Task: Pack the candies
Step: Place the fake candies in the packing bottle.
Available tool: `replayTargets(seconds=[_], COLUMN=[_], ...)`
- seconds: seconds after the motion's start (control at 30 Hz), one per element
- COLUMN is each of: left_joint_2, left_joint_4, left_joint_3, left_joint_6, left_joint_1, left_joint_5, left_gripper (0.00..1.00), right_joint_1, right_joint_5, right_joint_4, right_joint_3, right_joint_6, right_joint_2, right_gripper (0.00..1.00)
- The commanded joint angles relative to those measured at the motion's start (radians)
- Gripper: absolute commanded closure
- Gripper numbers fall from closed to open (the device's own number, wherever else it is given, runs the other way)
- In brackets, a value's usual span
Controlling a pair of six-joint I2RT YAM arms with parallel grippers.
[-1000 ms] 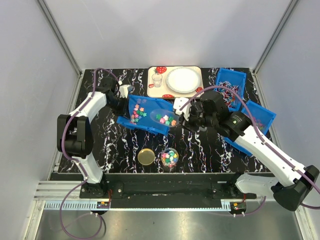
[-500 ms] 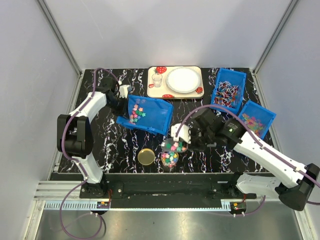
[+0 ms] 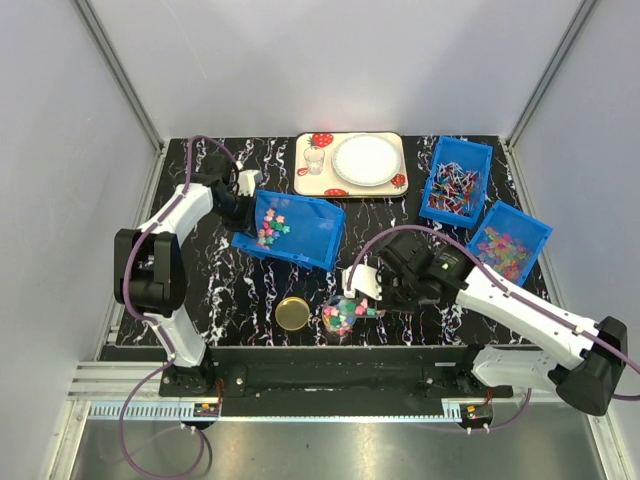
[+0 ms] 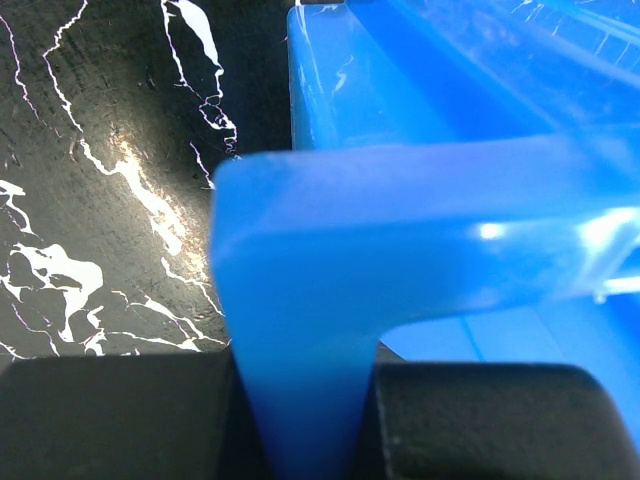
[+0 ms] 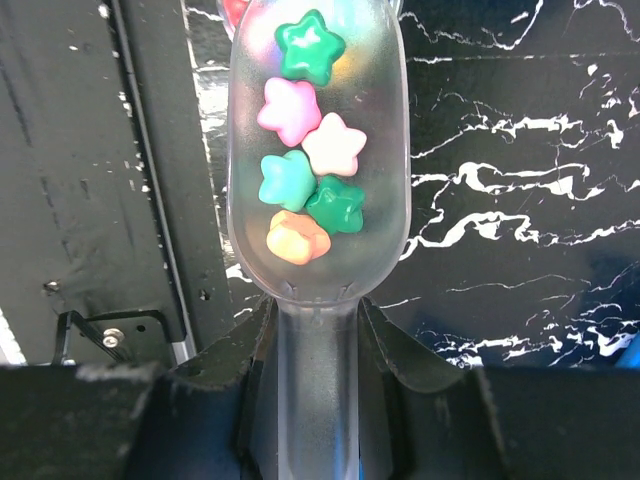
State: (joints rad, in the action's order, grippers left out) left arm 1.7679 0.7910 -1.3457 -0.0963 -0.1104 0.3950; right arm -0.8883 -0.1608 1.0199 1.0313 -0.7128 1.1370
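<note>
Star-shaped candies (image 5: 305, 150) in green, pink, teal and orange lie in a clear plastic scoop (image 5: 318, 250). My right gripper (image 5: 318, 325) is shut on the scoop's handle. From above, the scoop (image 3: 352, 301) hangs over a small clear jar (image 3: 339, 319) that holds mixed candies, near the table's front edge. More candies (image 3: 270, 231) lie in a tilted blue bin (image 3: 300, 232). My left gripper (image 3: 238, 197) is shut on that bin's left rim (image 4: 300, 330) and holds that side raised.
A gold lid (image 3: 293, 313) lies left of the jar. A strawberry-print tray (image 3: 320, 180) with a white plate (image 3: 365, 159) and a small glass sits at the back. Two blue bins stand at the right: thin sticks (image 3: 457, 186), pastel sweets (image 3: 508, 249).
My right arm has carried the loaded scoop from the tilted blue bin forward and down to above the jar. The left arm and its bin have stayed put.
</note>
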Motion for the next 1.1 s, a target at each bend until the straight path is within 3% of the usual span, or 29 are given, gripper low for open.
replayTargets(seconds=[0.0, 0.3, 1.07], left_joint_2=[-0.061, -0.056, -0.050], left_joint_4=[-0.041, -0.041, -0.041], left_joint_3=[-0.038, -0.038, -0.038], left_joint_6=[0.004, 0.004, 0.006], left_joint_1=[0.000, 0.000, 0.000], left_joint_5=[0.039, 0.039, 0.047], left_gripper=[1.00, 1.00, 1.00], right_joint_1=[-0.020, -0.093, -0.121], right_joint_5=[0.063, 0.185, 0.162], right_joint_4=[-0.032, 0.002, 0.008], right_joint_3=[0.010, 0.049, 0.119], right_joint_6=[0.007, 0.015, 0.024], right_joint_2=[0.029, 0.125, 0.124], right_gripper=[1.00, 1.00, 1.00])
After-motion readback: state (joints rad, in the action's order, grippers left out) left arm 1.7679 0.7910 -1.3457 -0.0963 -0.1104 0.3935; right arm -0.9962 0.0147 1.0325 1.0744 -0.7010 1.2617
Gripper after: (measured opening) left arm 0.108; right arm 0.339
